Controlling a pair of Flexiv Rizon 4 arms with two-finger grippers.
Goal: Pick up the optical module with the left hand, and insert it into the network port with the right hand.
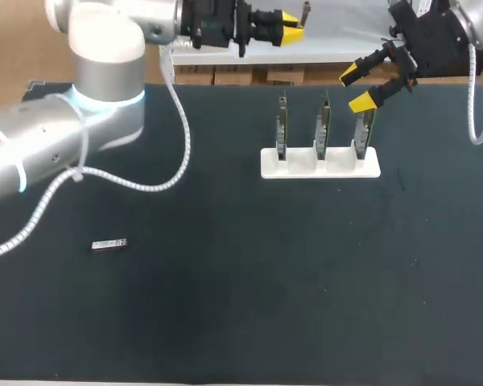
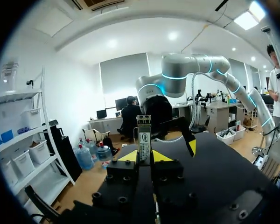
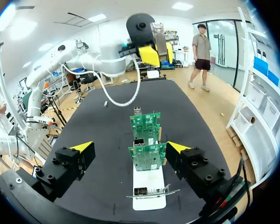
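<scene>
A second module (image 1: 109, 244) is lying flat near the left edge of the worktop (image 1: 225, 322), well apart from both arms and from everything else. The left claw (image 1: 290, 26) is hanging over the far edge, about mid-way along it, and is clenching the optical module (image 1: 306, 11). In the left wrist view the module is standing up between the two yellow tips, gripped from both sides, with most of its length sticking out past them. So the pickup part is looking done.

Toward the far right of the worktop the white rack (image 1: 320, 165) is holding three circuit boards (image 1: 323, 125) upright in a row. The network port (image 3: 139, 141) is probably the small metal cage on the nearest board, though it is too small to say for sure. A module is sitting in the leftmost board.

The right claw (image 1: 356, 88) is hovering above the rightmost board near the far right corner. Its fingers are spread wide and holding nothing, and in the right wrist view they are flanking the nearest board without touching it.

What is remaining, as I judge it: passing the module from the left claw to the right, then lining it up and pushing it into the port. That makes the task roughly a third done.
</scene>
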